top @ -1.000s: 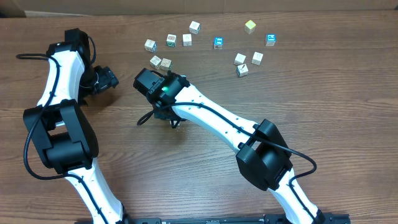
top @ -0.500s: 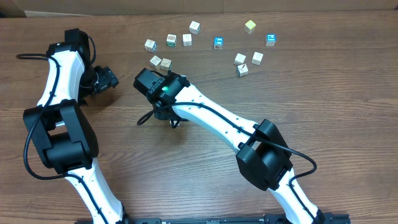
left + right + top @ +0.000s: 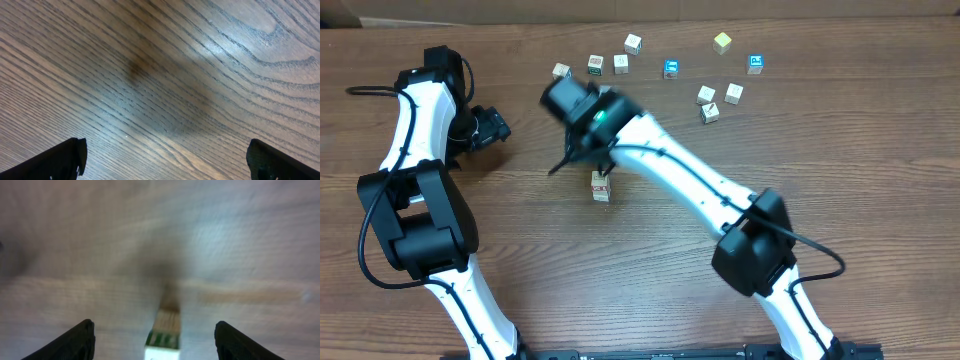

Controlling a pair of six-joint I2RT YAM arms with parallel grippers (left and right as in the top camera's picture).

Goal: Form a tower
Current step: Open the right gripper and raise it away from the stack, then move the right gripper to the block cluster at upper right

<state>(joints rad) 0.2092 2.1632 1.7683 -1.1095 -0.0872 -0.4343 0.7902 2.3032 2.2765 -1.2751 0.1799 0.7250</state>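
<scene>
my right hand [image 3: 155,330] is wide open and holds nothing. the tower [image 3: 163,339] stands in its open gap, low in the middle of that view, and touches neither side. my left hand [image 3: 164,157] is wide open too, over bare worktop [image 3: 160,75]. farther off, loose cubes [image 3: 621,64] lie along the top of the overhead view.

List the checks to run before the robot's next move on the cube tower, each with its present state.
1. The tower stands as a single column: ok.
2. The right gripper is open, clear of the tower: ok.
3. The left gripper is open and empty over bare table: ok.
4. Some loose pale cubes lie in sight at the far side: ok.
5. The tower's cubes sit squarely aligned: cannot tell, right wrist view blurred.
</scene>
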